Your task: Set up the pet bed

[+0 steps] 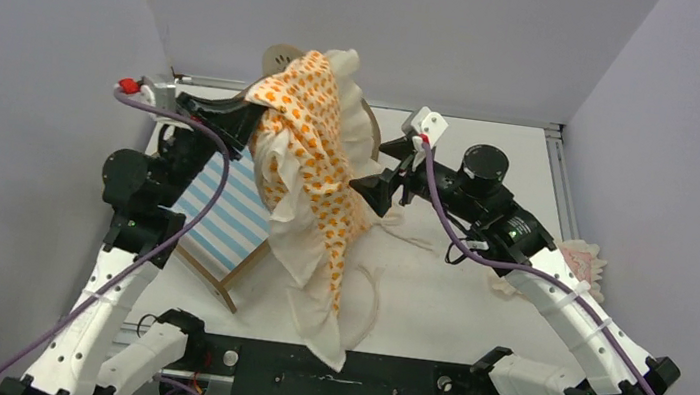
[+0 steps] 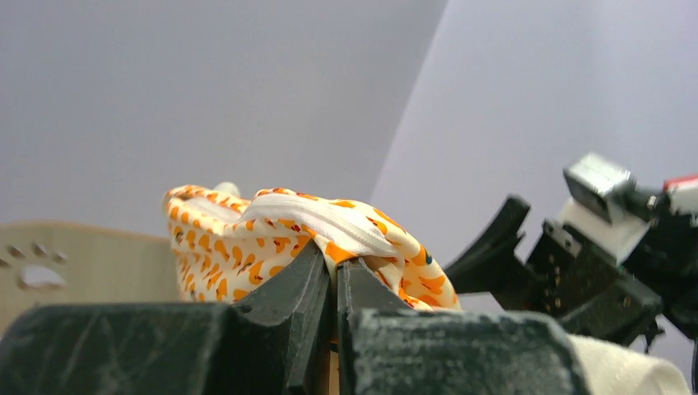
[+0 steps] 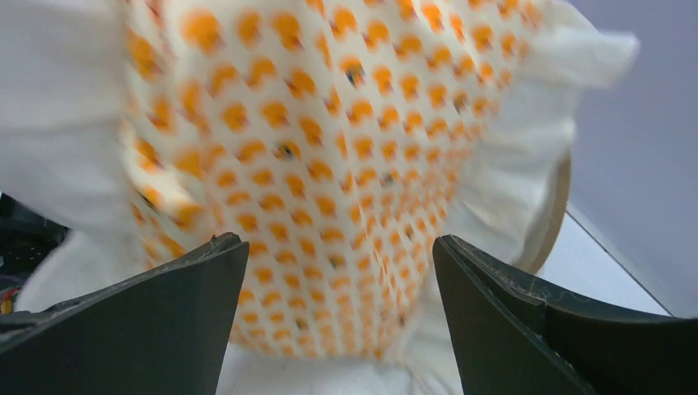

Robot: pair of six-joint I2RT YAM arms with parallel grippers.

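Pet bed (image 1: 216, 209), a small light plywood frame with a blue-and-white striped base, sits on the left half of the white table (image 1: 444, 305), just in front of the left arm. It is turned at an angle, the striped base facing up, and its near wooden corner rests on the table top. Its arched headboard (image 2: 78, 263), with a paw-print cutout, shows in the left wrist view at the far end, mostly hidden behind fabric. The white ruffled mattress with an orange print (image 1: 314, 168) is off the table along its upper edge and hangs in a long fold across the right side of the bed, the lower end trailing toward the near table edge. Left gripper (image 1: 254, 113) is raised at the upper left edge of the mattress. Its wrist view shows the fingers (image 2: 300, 288) pressed together, with a bunch of the printed fabric (image 2: 329, 230) pinched at the tips. Right gripper (image 1: 374, 188) is just beside the right edge of the hanging mattress, with its fingers (image 3: 189, 280) spread wide. The printed fabric (image 3: 329, 148) fills the gap ahead of them, and contact with either finger cannot be told. A small pink frilled pillow (image 1: 588, 262) lies at the far right of the table, well apart from the bed and partly behind the right arm.
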